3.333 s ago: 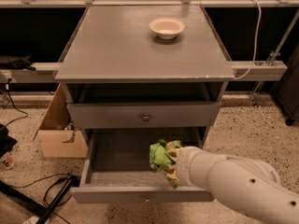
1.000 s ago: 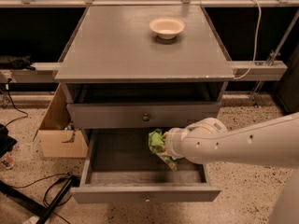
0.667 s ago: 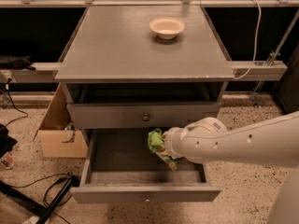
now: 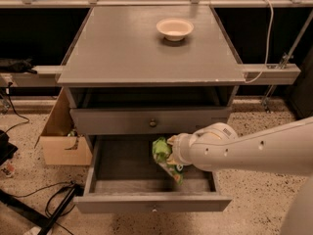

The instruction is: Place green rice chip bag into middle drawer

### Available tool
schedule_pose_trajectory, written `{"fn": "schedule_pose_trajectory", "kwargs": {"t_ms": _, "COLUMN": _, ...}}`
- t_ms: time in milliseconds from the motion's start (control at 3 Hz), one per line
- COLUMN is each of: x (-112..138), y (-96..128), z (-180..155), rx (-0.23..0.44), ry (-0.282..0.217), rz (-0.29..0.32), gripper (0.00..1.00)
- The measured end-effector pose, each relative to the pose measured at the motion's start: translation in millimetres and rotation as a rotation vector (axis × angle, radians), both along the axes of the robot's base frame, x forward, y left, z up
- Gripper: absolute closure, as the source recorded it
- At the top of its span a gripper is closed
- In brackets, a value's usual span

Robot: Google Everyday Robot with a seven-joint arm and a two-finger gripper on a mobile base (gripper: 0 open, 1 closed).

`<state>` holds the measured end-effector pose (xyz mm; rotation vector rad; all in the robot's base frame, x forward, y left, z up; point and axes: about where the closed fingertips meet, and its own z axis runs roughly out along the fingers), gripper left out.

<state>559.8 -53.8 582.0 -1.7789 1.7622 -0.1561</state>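
Observation:
The green rice chip bag (image 4: 161,152) hangs at the tip of my white arm, inside the open middle drawer (image 4: 146,203). My gripper (image 4: 169,154) reaches in from the right and is opening at the bag's upper part. The wrist hides most of the fingers. The bag's lower end (image 4: 176,173) droops toward the dark drawer floor, right of centre. I cannot tell if it touches the floor. The drawer is pulled out fully, under the closed upper drawer front with its round knob (image 4: 153,123).
A white bowl (image 4: 174,29) stands on the grey cabinet top (image 4: 122,48). A cardboard box (image 4: 61,141) sits on the floor left of the cabinet. Black cables (image 4: 54,204) lie at the lower left. A rail with a white cable (image 4: 266,33) runs behind at the right.
Since 3.3 s ago the arm has swung down so that it comes in from the right, and the bag has shifted slightly left and deeper into the drawer. Over the last second the bag has moved slightly down and left.

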Motion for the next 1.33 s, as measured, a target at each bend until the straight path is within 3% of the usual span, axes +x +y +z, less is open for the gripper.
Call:
{"fn": "schedule_pose_trajectory", "kwargs": {"t_ms": 333, "x": 0.0, "y": 0.0, "z": 0.1, "rx": 0.0, "ry": 0.0, "rz": 0.0, "gripper": 0.0}}
{"fn": "schedule_pose_trajectory", "kwargs": {"t_ms": 667, "x": -0.3, "y": 0.5, "z": 1.0, "rx": 0.001, "ry": -0.003, "rz": 0.002, "gripper": 0.0}}
{"fn": "schedule_pose_trajectory", "kwargs": {"t_ms": 1000, "x": -32.7, "y": -7.5, "z": 33.7, "rx": 0.001, "ry": -0.097, "rz": 0.07, "gripper": 0.0}}
{"fn": "schedule_pose_trajectory", "kwargs": {"t_ms": 1333, "x": -74.3, "y": -5.4, "z": 52.1, "rx": -0.034, "ry": -0.157, "rz": 0.163, "gripper": 0.0}}
